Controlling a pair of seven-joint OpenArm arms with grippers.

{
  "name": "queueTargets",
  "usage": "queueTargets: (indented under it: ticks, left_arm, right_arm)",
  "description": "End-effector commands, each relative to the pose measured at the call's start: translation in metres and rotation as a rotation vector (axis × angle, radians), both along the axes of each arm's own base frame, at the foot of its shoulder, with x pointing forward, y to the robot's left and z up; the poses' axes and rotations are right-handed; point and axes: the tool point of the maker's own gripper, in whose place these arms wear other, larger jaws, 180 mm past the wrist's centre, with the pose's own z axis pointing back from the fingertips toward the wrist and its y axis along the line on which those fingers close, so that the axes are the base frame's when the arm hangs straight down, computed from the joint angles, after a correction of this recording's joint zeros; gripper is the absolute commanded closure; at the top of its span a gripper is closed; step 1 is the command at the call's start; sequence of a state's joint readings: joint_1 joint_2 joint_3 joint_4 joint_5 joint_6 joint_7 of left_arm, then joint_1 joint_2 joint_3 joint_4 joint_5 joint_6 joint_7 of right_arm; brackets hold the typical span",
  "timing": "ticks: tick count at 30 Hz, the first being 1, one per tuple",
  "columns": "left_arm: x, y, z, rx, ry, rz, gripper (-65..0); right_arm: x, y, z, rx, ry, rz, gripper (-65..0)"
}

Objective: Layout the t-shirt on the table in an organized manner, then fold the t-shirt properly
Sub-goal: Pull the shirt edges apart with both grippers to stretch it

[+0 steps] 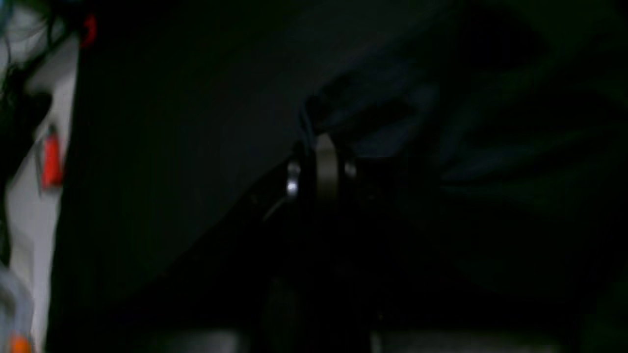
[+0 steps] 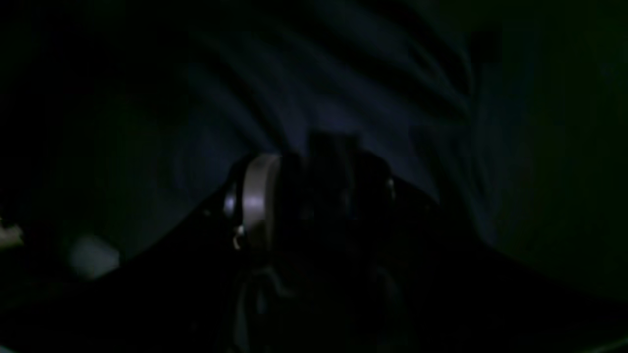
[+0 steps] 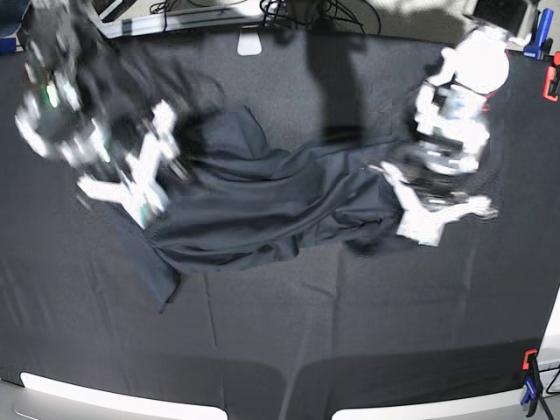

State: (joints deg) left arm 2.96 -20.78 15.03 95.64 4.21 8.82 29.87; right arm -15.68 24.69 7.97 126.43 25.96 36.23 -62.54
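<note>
Left fingers: pressed together at the t-shirt's edge on the base view's right; the cloth looks pinched there, though blur hides the contact itself.
Right fingers: part open, but whether they hold cloth, I cannot tell; they sit at the t-shirt's other end, on the base view's left.
T-shirt: lies rumpled across the middle of the bench between the 2 arms, drawn into long folds, with 1 narrow strip trailing toward the near left.
Bench: black creased cloth, red and blue clamps at the corners.
Done: the garment is on the bench, and 1 end seems gripped.
Left: by my reading, nearly everything; it is not yet spread flat, sleeves and neck cannot be made out, and no fold is started.
</note>
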Motion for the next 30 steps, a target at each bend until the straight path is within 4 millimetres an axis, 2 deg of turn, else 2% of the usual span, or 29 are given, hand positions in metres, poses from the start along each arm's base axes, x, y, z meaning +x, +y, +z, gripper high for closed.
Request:
queueTargets:
  ticks: [1,4,7,14,18,21,24,30]
  left_arm:
    - [0.008,0.011,0.018,-0.031,-0.061,0.035,0.0]
    - [0.003,0.037,0.016,-0.118,-0.058,0.114,0.0]
    - [-0.007,0.052,0.009,-0.179,-0.022,0.13,0.0]
    - [-0.029,0.073,0.005,-0.436,0.012,0.143,0.0]
    - [-0.042,0.079,0.009,-0.554,0.01,0.111,0.0]
    - [-0.052,0.084,0.014,-0.624,-0.013,0.105,0.0]
    - [-0.059,0.089,0.014,-0.642,-0.023,0.111,0.0]
    - [-0.065,0.093,0.01,-0.641,-0.013,0.127,0.0]
  right_arm:
    - [-0.005,0.005,0.009,0.005,-0.026,0.039,-24.1]
    - [-0.027,-0.007,-0.005,-0.077,0.032,0.071,-24.0]
    - [-0.039,-0.024,-0.014,-0.163,0.061,0.08,-24.0]
    - [-0.047,-0.034,-0.021,-0.306,0.005,0.208,-24.0]
    - [-0.048,-0.036,-0.04,-0.365,-0.004,0.251,-24.0]
    - [-0.041,-0.059,-0.058,-0.486,-0.033,0.173,-24.0]
    - [-0.029,-0.074,-0.066,-0.617,-0.11,0.147,-24.0]
    - [-0.018,-0.073,-0.087,-0.696,-0.126,0.199,-24.0]
